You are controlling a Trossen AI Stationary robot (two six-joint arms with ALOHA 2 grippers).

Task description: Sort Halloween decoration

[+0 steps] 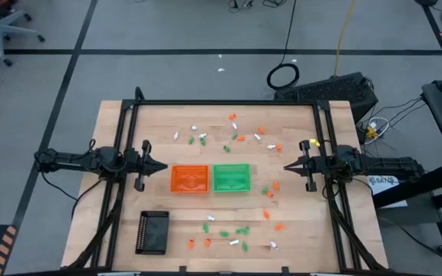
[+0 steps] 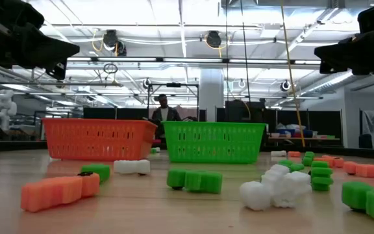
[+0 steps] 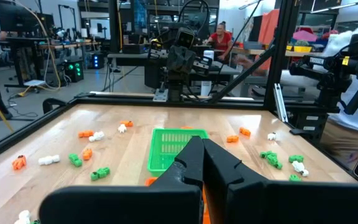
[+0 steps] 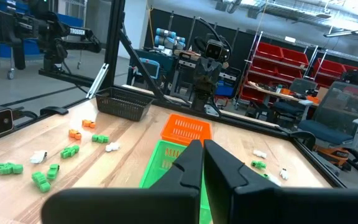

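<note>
Overhead, trinkets [image 1: 235, 136] scattered on table [image 1: 121, 199] around orange tray [image 1: 189, 179] and green tray [image 1: 231, 177], left gripper [image 1: 162, 166] and right gripper [image 1: 288, 167] flanking trays, fingers closed, empty.

Pale wooden table [image 1: 129, 130] — smooth; trays [image 2: 99, 138] — plastic mesh.

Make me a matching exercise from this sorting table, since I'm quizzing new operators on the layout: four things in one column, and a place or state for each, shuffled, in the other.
Things:
1. orange tray
2. green tray
3. black tray
4. left gripper

Places or states:
A. near the table's front edge on the left arm's side
B. shut and holding nothing
C. at mid-table, nearer the right arm
D. at mid-table, nearer the left arm

Pairs: 1-D, 2-C, 3-A, 4-B
</note>
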